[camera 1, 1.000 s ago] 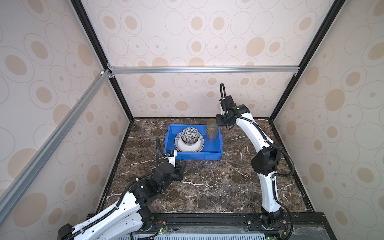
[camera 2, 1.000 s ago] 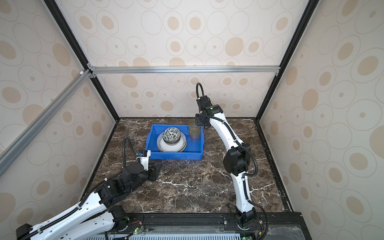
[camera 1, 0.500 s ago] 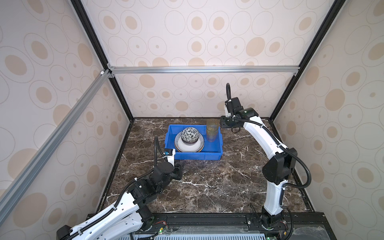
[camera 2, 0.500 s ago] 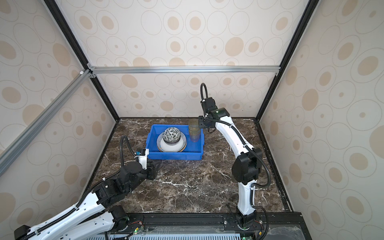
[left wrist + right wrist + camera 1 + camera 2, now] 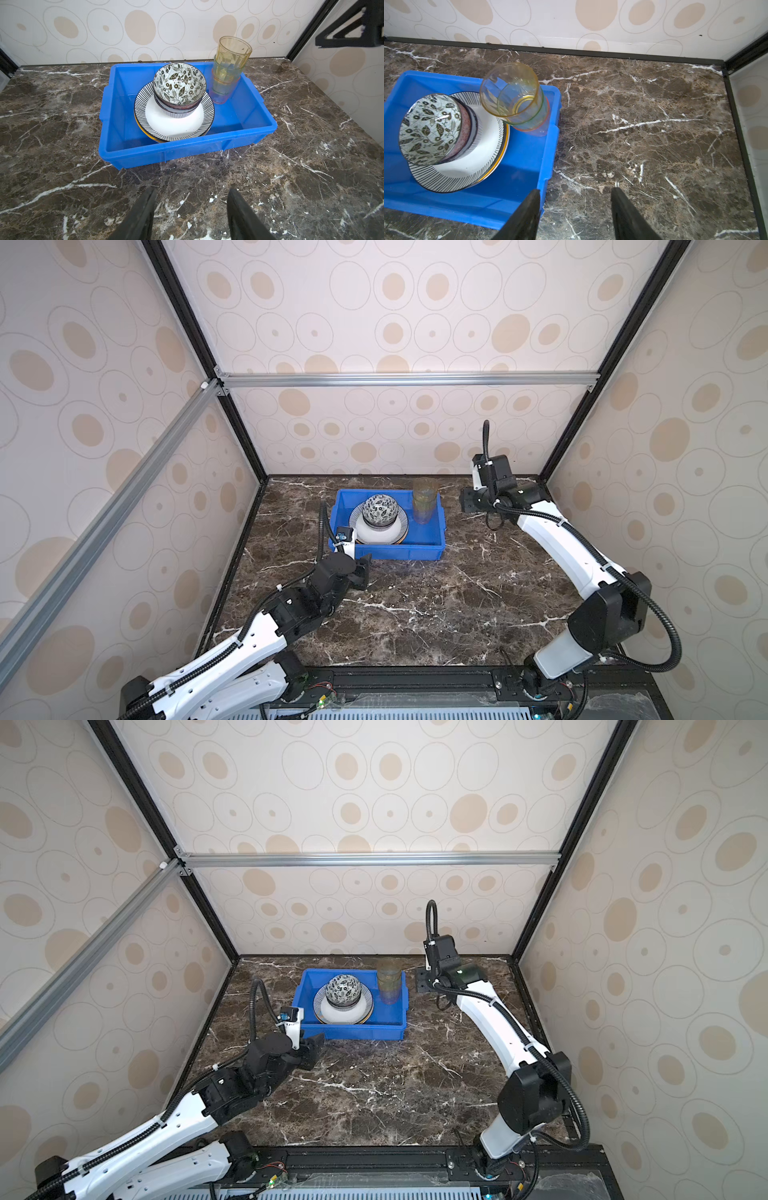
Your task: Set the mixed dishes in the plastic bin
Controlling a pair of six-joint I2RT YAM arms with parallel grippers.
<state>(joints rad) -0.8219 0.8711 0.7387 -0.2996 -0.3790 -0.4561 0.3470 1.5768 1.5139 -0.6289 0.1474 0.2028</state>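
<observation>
You are looking into a booth whose walls (image 5: pixel 415 302) carry pale wallpaper with beige ovals and thin grey rings. Black frame posts (image 5: pixel 243 437) stand at the far corners. An aluminium crossbar (image 5: pixel 407 379) spans the far wall, and a second aluminium bar (image 5: pixel 104 526) runs along the left wall. Your work surface is a dark brown marble tabletop (image 5: pixel 436 605) with white veins, evenly lit, with a black rail (image 5: pixel 415 676) at its near edge.

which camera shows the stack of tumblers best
The left wrist view: it shows the stack of tumblers side on, yellow over green over pink, upright in the blue bin. The right wrist view looks down into it; both top views show it small.
</observation>
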